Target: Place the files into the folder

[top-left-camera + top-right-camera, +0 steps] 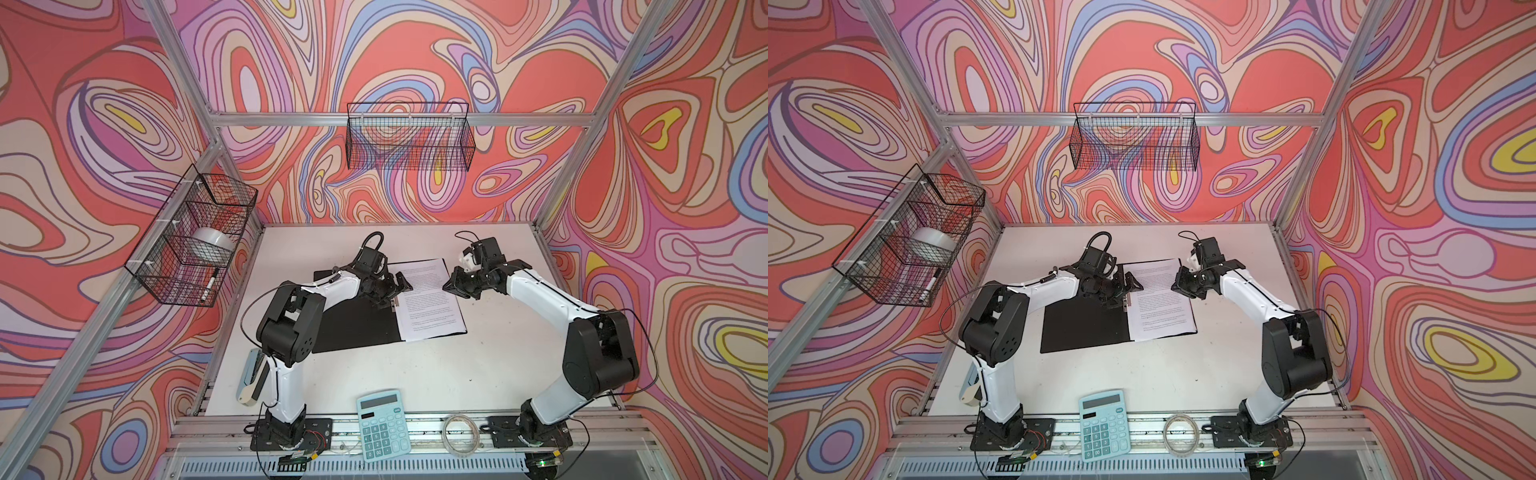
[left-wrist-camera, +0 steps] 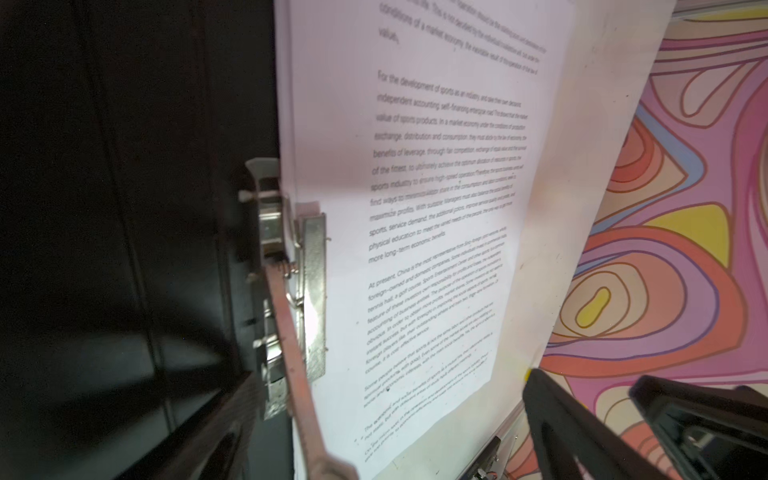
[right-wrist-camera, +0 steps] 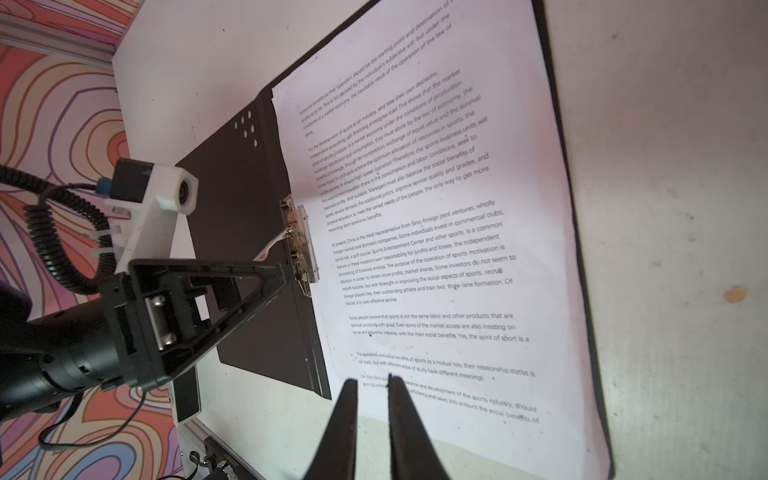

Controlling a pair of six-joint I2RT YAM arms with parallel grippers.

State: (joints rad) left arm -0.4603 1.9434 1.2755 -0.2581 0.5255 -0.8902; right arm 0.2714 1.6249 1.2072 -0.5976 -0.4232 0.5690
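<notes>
right gripper [image 3: 372, 384]: all but closed, with only a thin slit between its two fingers and nothing in it. The tips sit over the printed lines near one end of the top sheet; whether they touch it I cannot tell.
left gripper [image 1: 392, 296]: spread wide, gripping nothing. Its two fingers straddle the folder's spine, and one fingertip [image 3: 276, 272] is right at the clip.
clip [image 2: 313, 291]: one, metal, midway along the spine. Its flat bar lies over the sheets' inner edge.
lever [image 2: 295, 365]: one thin strip rising from the clip, between the left fingers.
files [image 1: 430, 299]: white sheets of dense black print, stacked on the folder's right half with the inner edge at the spine. A second edge shows under the top sheet, so there are at least two; the exact count cannot be told.
folder [image 1: 353, 328]: one, lying open and flat mid-table, black inside up. The left half is bare and the right half is covered by the files, with a black margin showing around them.
table [image 1: 415, 374]: one white top, carrying both arms.
calculator [image 1: 384, 424]: one, teal, at the front edge between the two arm bases, well apart from the folder.
baskets: two, of black wire. One is on the back wall [image 1: 409, 137]; the other, on the left wall [image 1: 191, 237], holds one tape roll [image 1: 212, 245] and one marker [image 1: 210, 284].
coil [image 1: 457, 432]: one clear loop on the front rail, just beside the calculator.
</notes>
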